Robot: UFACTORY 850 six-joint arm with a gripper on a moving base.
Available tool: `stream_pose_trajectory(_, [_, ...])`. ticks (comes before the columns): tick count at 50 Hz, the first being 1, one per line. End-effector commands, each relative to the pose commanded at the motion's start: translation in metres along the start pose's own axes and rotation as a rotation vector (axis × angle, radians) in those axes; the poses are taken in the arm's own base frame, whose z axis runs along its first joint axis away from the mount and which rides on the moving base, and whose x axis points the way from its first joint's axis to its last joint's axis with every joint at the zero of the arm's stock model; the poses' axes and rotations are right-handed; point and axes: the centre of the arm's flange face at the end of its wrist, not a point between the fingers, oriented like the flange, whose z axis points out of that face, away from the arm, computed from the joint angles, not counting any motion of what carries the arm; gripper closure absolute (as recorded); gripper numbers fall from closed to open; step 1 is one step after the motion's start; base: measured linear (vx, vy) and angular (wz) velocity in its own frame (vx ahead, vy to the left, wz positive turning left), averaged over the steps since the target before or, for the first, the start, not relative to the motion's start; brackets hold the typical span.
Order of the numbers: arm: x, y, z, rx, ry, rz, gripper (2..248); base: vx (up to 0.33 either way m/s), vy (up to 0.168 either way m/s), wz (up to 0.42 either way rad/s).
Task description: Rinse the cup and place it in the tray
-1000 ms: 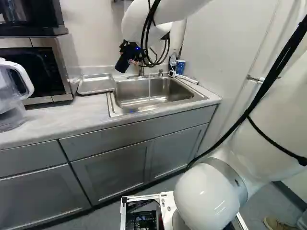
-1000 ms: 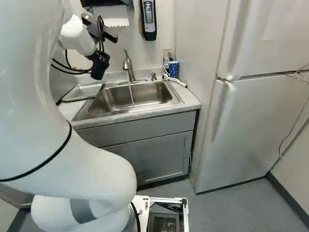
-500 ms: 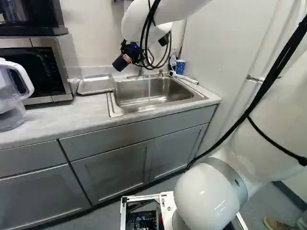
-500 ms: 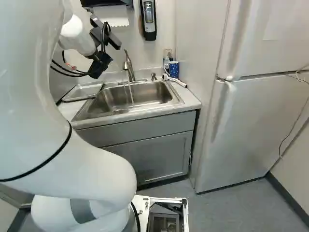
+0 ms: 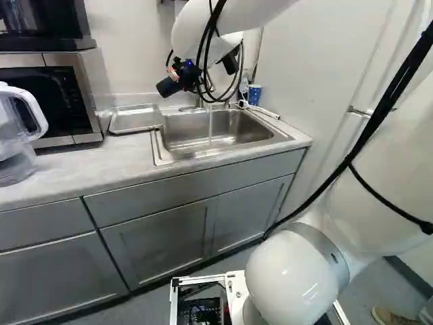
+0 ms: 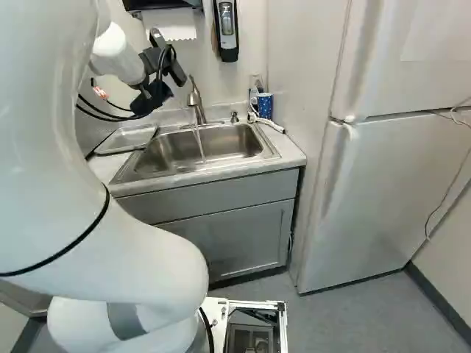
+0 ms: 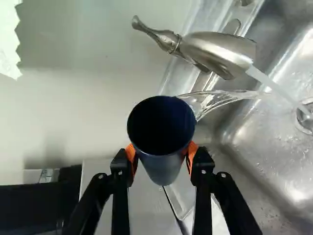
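The hand (image 6: pixel 154 97) grips the dark blue cup (image 7: pixel 164 169) between two fingers, and water (image 7: pixel 217 99) spills from its rim toward the sink (image 6: pixel 221 143) near the running tap (image 6: pixel 196 103)

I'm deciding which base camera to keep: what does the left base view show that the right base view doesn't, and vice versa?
Only the left base view shows the microwave and the clear pitcher. Only the right base view shows the paper towel and wall dispenser. Both show the sink, running water, the tray and the patterned blue cup.
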Motion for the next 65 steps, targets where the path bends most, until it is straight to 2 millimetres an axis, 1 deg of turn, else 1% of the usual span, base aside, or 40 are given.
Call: stream_pose_trajectory(65, [0.0000, 0.0000, 0.0000, 0.000, 0.000, 0.683, 130, 0.000, 0.000, 0.000])
